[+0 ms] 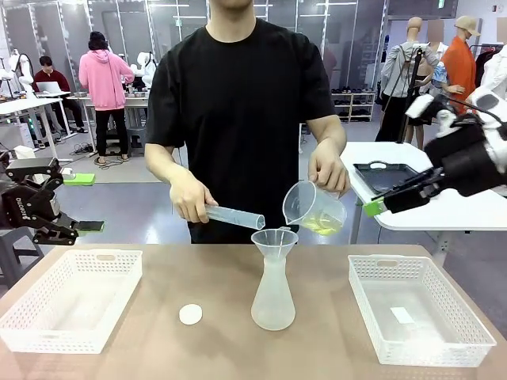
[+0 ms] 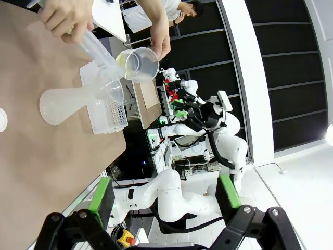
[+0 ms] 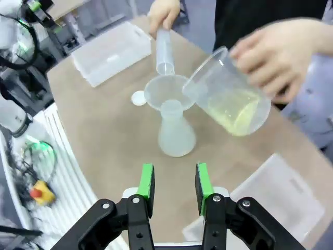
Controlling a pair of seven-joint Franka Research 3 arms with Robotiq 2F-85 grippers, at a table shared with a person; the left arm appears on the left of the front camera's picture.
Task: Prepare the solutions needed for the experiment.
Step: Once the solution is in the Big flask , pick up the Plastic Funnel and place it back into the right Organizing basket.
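1. At the middle of the surface (image 1: 333, 348) stands the clear flask (image 1: 273, 297), with a funnel (image 1: 274, 237) in its neck; the white stopper (image 1: 190, 314) lies at its left.
2. Above the funnel, a person's hand (image 1: 329, 170) tilts a beaker (image 1: 315, 204) holding the yellow liquid (image 1: 323, 226).
3. Left claw (image 2: 164, 190) is wide open and empty.
4. Right claw (image 3: 174, 174) is partly open, gripping nothing.

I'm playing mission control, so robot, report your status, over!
Left pincer open, right pincer partly open, both empty. Flask upright mid-table, funnel in neck, stopper off beside it. Yellow liquid in person's tilted beaker. Hands and cylinder crowd the flask.
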